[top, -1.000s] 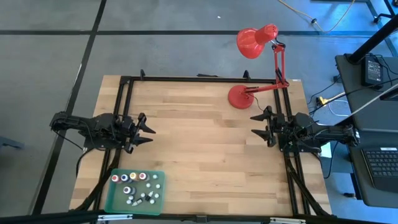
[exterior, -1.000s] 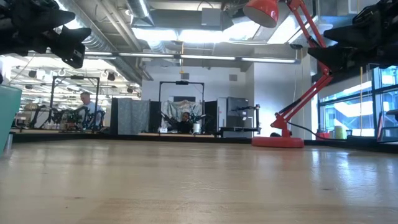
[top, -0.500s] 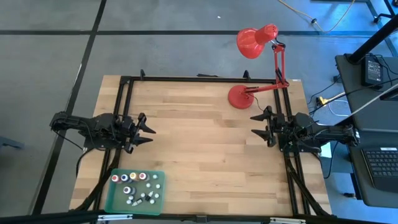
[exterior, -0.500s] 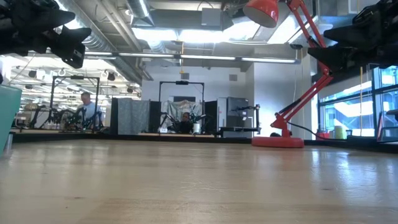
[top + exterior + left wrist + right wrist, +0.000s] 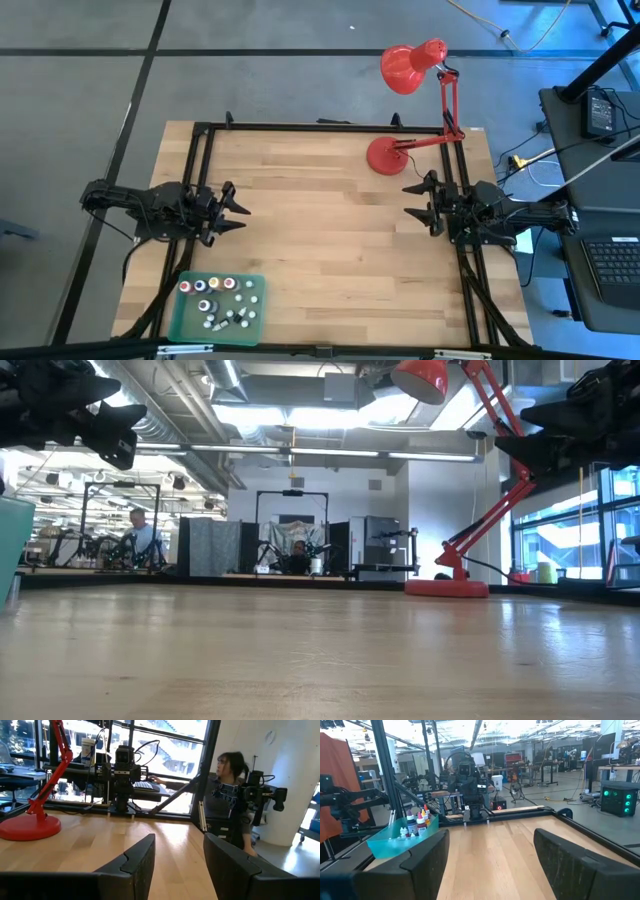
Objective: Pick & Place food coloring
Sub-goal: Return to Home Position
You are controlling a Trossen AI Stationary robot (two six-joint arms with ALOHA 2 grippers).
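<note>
All the food coloring bottles [image 5: 203,305] stand inside the translucent green tray [image 5: 256,328], which sits at the front left corner of the wooden table [image 5: 330,250]. A row of coloured caps runs along the tray's far side, and smaller whitish bottles cluster nearer the table's front edge. The right wrist view shows the taller bottles upright, their long axes vertical, tips up. Whether every small one stands or lies I cannot tell. No bottle shows anywhere on the bare boards outside the tray. The left gripper [image 5: 240,215] hovers over the left side of the table, pointing inward. The tray lies just beside it, toward the front edge, so the left arm is by far the nearer one. Its fingers are spread apart and hold nothing. The right gripper [image 5: 408,201] faces it from the opposite side, well apart from the tray and near the base of the red desk lamp [image 5: 388,155]. It is likewise released and empty. Judging by this, the sorting looks not yet begun, and the arms are still in their starting pose, keeping clear of tray and lamp.
</note>
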